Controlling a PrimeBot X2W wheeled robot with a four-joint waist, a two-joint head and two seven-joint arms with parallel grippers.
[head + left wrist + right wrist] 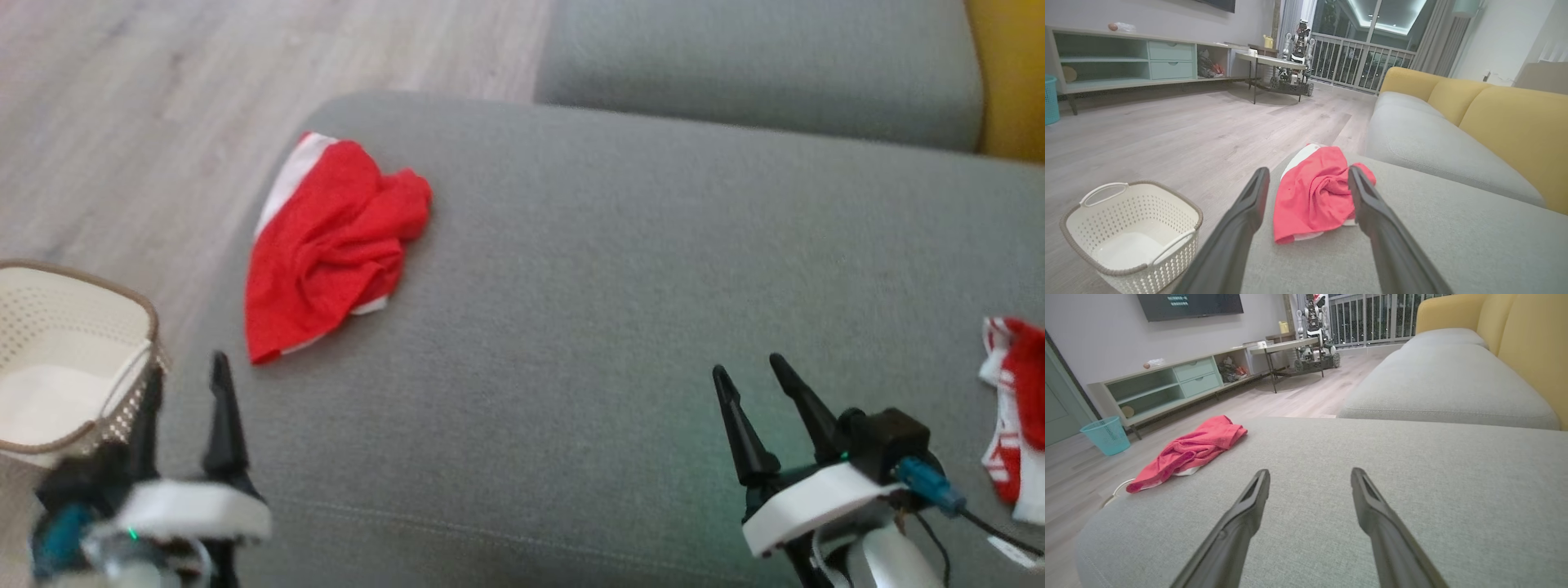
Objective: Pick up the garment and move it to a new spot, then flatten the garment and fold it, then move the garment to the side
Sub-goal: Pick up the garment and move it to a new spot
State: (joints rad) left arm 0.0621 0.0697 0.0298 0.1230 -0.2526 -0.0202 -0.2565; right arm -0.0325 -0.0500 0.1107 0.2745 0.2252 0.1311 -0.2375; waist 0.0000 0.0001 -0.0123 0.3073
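Left hand point(186, 367): fingers spread wide, nothing between them, hovering over the near-left corner of the sofa cushion point(571, 286). Right hand point(747, 366): also spread, empty, over the near edge toward the right side.

Garment point(331, 245): red with white trim, crumpled in a heap, lying on the cushion by its left edge, toward the far-left corner. Well apart from both hands. In the left wrist view it sits straight ahead, framed between the two fingers.

A white perforated basket point(77, 273) stands on the floor point(122, 122), just off the cushion's near-left corner, beside the left hand. Another red-and-white cloth point(1016, 408) lies at the cushion's right edge.

Step, as I read it: the first one, pick-up not yet started. Next move likely falls to the left hand, the nearer and already lined up: reach forward, drop onto a raised fold of the heap, pinch shut, then lift clear toward the open middle of the cushion.
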